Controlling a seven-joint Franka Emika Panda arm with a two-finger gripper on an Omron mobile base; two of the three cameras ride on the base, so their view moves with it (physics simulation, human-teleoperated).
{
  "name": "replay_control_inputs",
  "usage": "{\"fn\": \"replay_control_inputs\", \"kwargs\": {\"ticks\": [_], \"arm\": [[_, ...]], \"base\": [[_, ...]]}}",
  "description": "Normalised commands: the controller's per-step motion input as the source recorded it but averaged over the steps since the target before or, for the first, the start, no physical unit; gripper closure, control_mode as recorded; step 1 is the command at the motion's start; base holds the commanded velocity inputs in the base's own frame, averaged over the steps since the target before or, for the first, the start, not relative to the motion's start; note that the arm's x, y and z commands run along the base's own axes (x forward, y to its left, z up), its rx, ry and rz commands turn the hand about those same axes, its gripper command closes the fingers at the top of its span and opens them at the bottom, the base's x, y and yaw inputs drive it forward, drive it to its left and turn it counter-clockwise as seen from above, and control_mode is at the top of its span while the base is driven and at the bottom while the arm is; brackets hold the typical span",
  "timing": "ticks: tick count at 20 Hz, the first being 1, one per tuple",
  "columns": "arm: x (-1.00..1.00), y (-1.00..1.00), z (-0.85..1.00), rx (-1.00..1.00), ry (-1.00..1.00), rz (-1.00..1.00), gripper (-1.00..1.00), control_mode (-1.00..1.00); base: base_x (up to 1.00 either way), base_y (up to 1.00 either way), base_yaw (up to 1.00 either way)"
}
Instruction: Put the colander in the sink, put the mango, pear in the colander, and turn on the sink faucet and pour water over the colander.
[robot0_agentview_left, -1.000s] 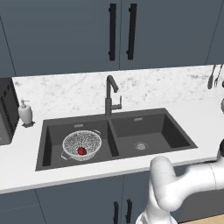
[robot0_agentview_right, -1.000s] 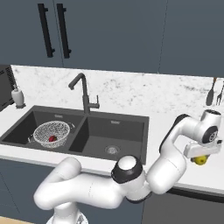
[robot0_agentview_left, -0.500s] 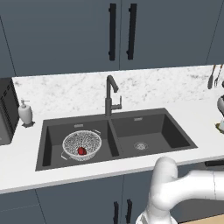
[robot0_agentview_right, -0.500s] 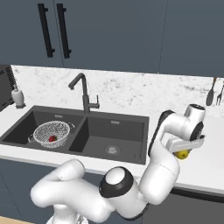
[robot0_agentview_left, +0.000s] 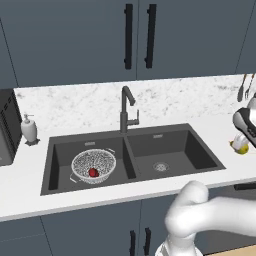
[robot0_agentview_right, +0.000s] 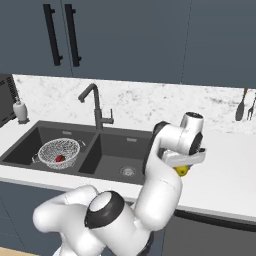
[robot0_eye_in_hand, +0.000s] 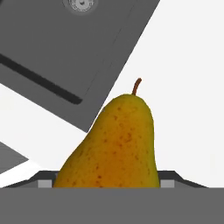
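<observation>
Right of the sink (robot0_agentview_left: 197, 165), the gripper (robot0_agentview_right: 181, 167) pinches the pear (robot0_eye_in_hand: 114, 146), stem pointing away, the colander (robot0_agentview_left: 93, 164) well leftward.

Kitchen as I see it: white counter (robot0_agentview_left: 30, 192) with a speckled marble backsplash (robot0_agentview_left: 75, 107). Dark blue-grey wall cabinets (robot0_agentview_left: 75, 40) above, two black bar handles (robot0_agentview_left: 139, 36) side by side. Matching base cabinets (robot0_agentview_left: 90, 230) below. White soap dispenser (robot0_agentview_left: 28, 129) at left, beside a dark appliance (robot0_agentview_left: 7, 127). Utensils (robot0_agentview_right: 246, 104) hang against the backsplash at right. Light is even, flat.
</observation>
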Motion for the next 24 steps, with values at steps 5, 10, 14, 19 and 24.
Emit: {"fn": "replay_control_inputs", "kwargs": {"ticks": [5, 10, 14, 19, 24], "arm": [[-0.15, 0.95, 0.21, 0.0, -0.05, 0.0, 1.0, -1.0], [-0.2, 1.0, 0.18, -0.01, -0.1, -0.06, 1.0, -1.0], [-0.18, 1.0, 0.15, -0.05, -0.12, -0.08, 1.0, -1.0], [-0.12, 1.0, 0.09, -0.09, -0.09, -0.1, 1.0, -1.0], [-0.02, 1.0, 0.09, -0.1, -0.04, -0.09, 1.0, -1.0]], "base": [[0.0, 0.0, 0.0], [0.0, 0.0, 0.0], [0.0, 0.0, 0.0], [0.0, 0.0, 0.0], [0.0, 0.0, 0.0]]}}
